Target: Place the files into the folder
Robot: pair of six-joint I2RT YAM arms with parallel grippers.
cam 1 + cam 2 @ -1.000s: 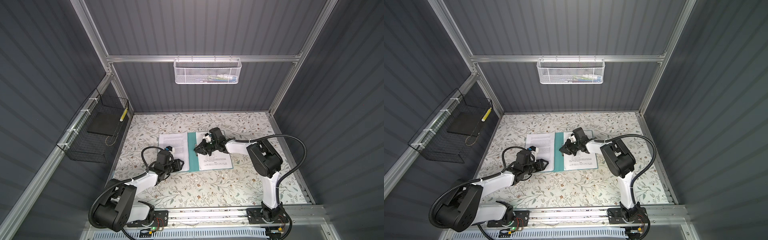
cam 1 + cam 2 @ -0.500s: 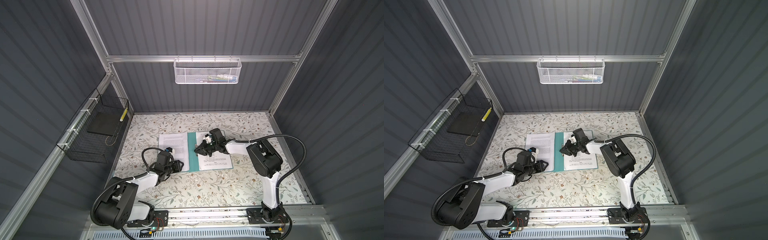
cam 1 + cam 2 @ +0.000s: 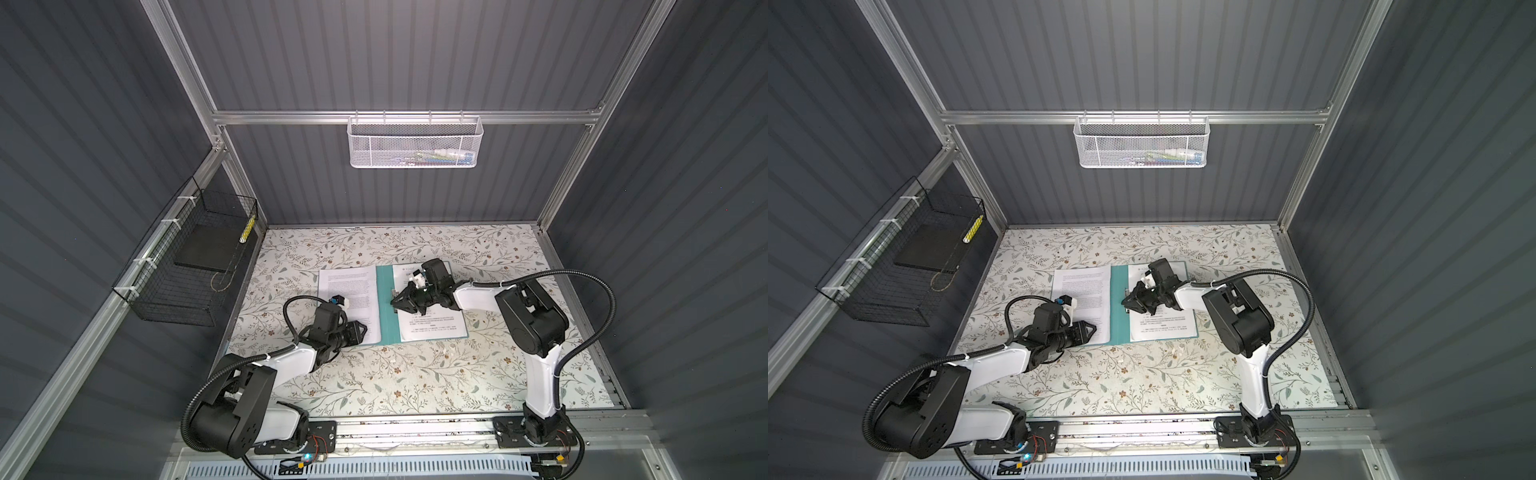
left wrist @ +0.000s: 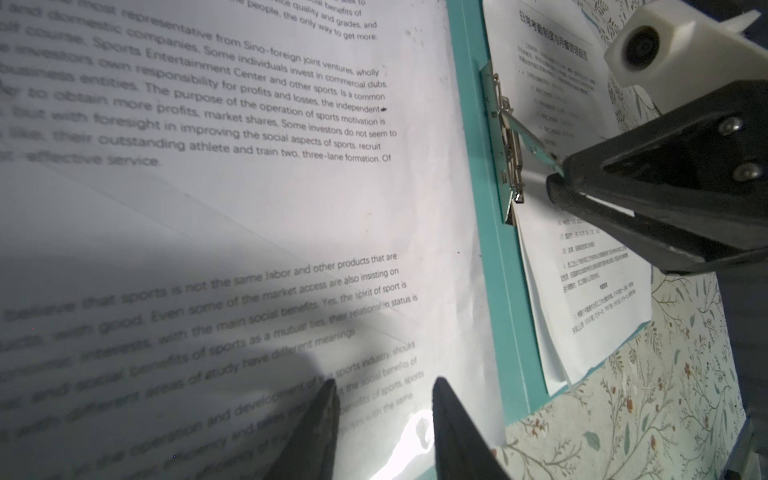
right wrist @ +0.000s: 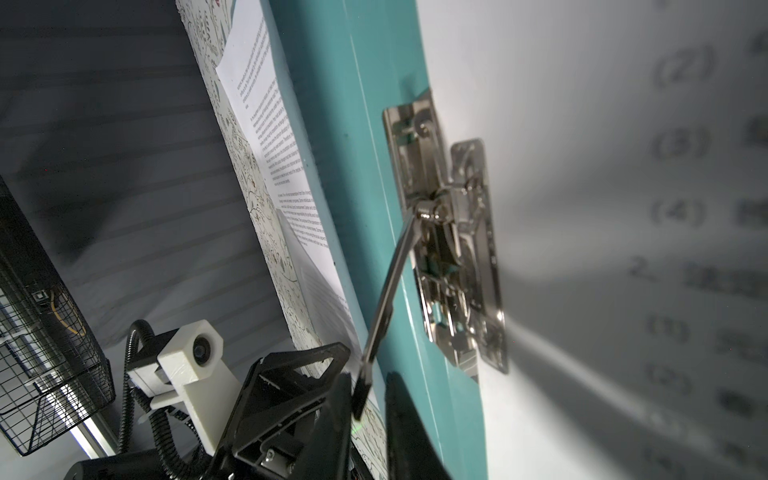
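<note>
The teal folder lies open and flat on the table. One of the files, a white sheet of English text, rests on its left cover. More files lie on the right cover with an edge under the metal clip. The clip's lever stands raised. My right gripper has its jaws narrowly apart round the lever's tip, with a gap on one side. The left gripper is open over the left sheet's near corner, nothing between its fingers.
A black wire basket on the left wall holds a flat black slab. A white mesh basket hangs on the back wall. A floral cloth covers the table, and a metal rail runs along its front.
</note>
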